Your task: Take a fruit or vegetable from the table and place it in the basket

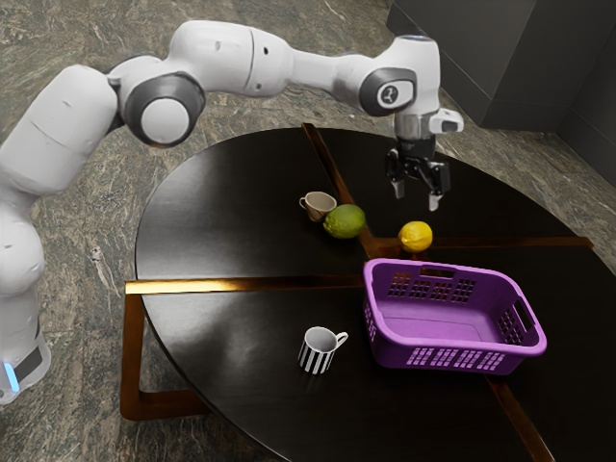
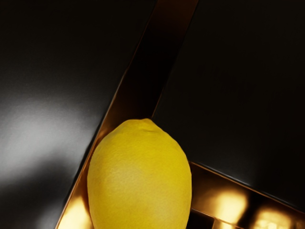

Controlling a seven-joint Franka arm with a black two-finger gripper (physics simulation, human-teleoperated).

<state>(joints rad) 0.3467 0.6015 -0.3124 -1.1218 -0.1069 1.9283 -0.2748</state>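
Lemon (image 1: 416, 237), nub-tipped and oval, slotted purple basket (image 1: 452, 344), black claw (image 1: 416, 196) spread open

This looks like a home's dining or living area: a round dark table (image 1: 217, 221) on a wooden frame (image 1: 134, 361), a striped mug (image 1: 316, 354) near and a teacup (image 1: 319, 208) farther back, marbled stone floor (image 1: 87, 38), grey wall panels (image 1: 539, 63) far right.

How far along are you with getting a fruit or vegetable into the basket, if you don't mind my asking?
Early on: my gripper is open above the table, near the lemon, with nothing in hand. The basket holds no fruit yet. Grasping, lifting and placing one are left.
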